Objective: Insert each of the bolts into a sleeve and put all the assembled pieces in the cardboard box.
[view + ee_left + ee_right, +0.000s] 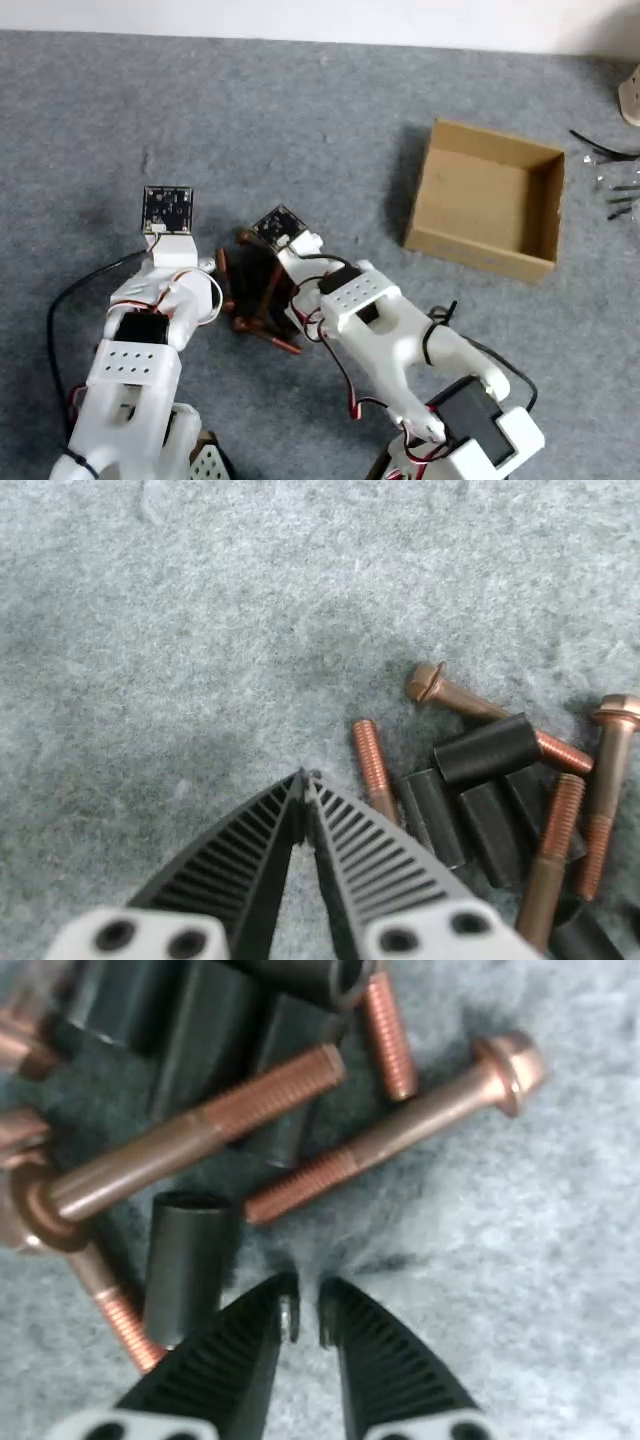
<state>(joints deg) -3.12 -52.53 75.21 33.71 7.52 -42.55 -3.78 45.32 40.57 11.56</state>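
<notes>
At edges of the bolt pile (pixel 490 810), left hand (pixel 305 780) together, right hand (pixel 305 1312) together too

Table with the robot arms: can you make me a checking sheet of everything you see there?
Surface: grey fuzzy mat, flat.
Job's things: copper bolts and black sleeves heaped in one pile between the arms; cardboard box apart from the pile, nothing in it.
Clutter: small dark bits beside the box.
Grippers: left gripper shut, empty, next to the pile; right gripper shut, empty, at the pile's edge.
Cables: black cable by one arm; red and white wires on the other.
Surroundings: pale strip past the mat.
</notes>
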